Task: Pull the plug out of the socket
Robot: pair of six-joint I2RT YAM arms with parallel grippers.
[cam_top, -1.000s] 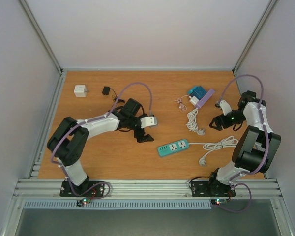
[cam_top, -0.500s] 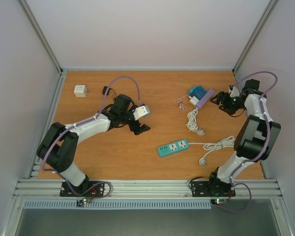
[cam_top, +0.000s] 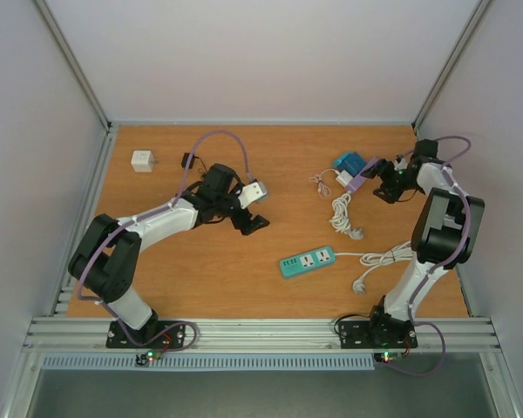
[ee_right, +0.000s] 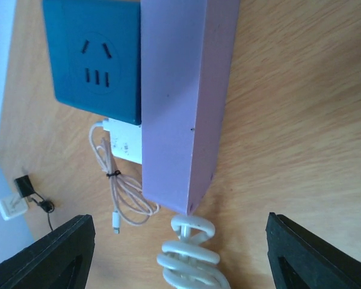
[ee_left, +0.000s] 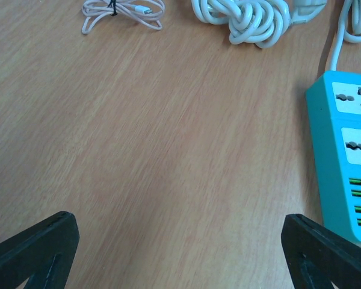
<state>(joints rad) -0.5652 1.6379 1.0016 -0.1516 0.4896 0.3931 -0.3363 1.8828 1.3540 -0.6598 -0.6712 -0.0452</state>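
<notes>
Your right gripper (ee_right: 179,224) hangs with its jaws apart and empty, close by the right side of the purple socket strip (ee_right: 183,90) at the table's (cam_top: 200,270) far right. Your left gripper (ee_left: 180,235) is spread wide too, over bare wood well to the left. The white plug (ee_right: 123,141) sits against the strip's left flank, just beside the dark blue socket block (ee_right: 96,57) that also touches the strip. Its thin cable (ee_right: 129,205) loops alongside, and a white coiled cord (ee_right: 189,256) crowds the strip's near end. A teal power strip (cam_top: 307,260) lies apart, nearer you. Seen from above, the purple strip's long axis runs diagonally from near-left to far-right, and the plug juts leftward across it.
</notes>
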